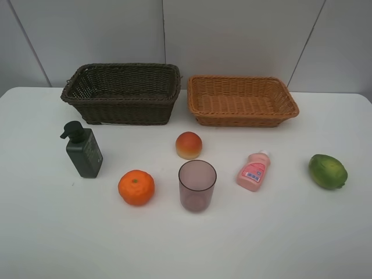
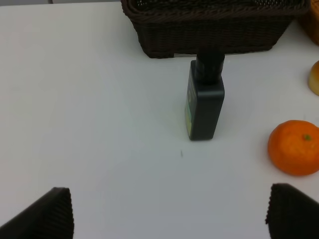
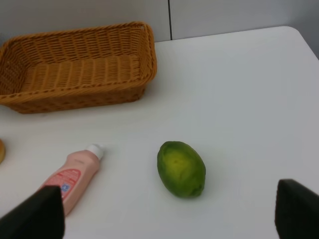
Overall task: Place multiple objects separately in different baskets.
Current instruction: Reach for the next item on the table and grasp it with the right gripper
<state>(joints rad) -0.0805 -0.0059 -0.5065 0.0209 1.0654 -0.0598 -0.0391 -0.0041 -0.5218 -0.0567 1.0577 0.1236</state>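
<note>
Exterior high: pump bottle (image 1: 84,152) upright — cup (image 1: 197,185) between mandarin (image 1: 136,187) and pink bottle (image 1: 252,171).
Left gripper (image 2: 172,211): spread wide.
Right gripper (image 3: 169,209): spread wide — facing green fruit (image 3: 181,168).

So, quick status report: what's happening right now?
Left gripper and right gripper open, empty. Pump bottle ahead of left, green fruit ahead of right. Brown basket, tan basket empty. Nothing in the way.

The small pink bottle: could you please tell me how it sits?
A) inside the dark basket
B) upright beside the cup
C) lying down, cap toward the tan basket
C: the pink bottle lies on its side on the table, its white cap pointing toward the tan basket.
</note>
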